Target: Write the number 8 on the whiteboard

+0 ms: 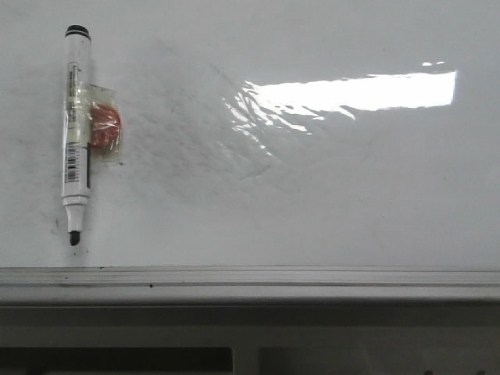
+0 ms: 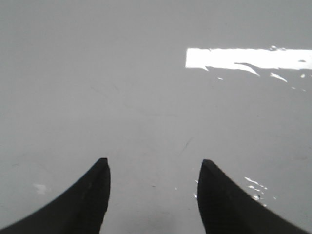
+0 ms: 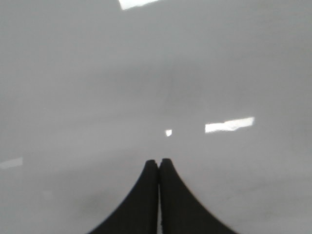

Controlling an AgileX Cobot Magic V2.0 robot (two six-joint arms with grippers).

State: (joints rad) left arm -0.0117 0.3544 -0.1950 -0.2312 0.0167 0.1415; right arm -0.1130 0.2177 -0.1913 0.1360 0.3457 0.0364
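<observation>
You see the whiteboard (image 1: 312, 203) filling almost the whole front view. It is white and shiny, with faint grey smudges in the middle and a bright patch of glare (image 1: 351, 92) near the top right. No number 8 shows on it; the board has no black looping line anywhere.

A marker (image 1: 76, 133) lies on the left part of the board. Its cap is off, its black tip (image 1: 74, 238) points toward the near edge, and its black end sits far from you. A small clear packet with something orange-red inside (image 1: 104, 129) is taped to the side of the marker, touching it. The grey frame edge (image 1: 250, 283) runs along the near side of the board, just past the marker's tip.

Neither arm shows in the front view, so nothing covers the board there.

Your left gripper (image 2: 153, 168) has its two dark fingers (image 2: 92, 195) spread wide apart, with only bare board between them. It holds nothing.

Your right gripper (image 3: 159, 163) has its fingers (image 3: 141, 200) pressed together, and nothing is between them. Only blurry white board lies past it.
</observation>
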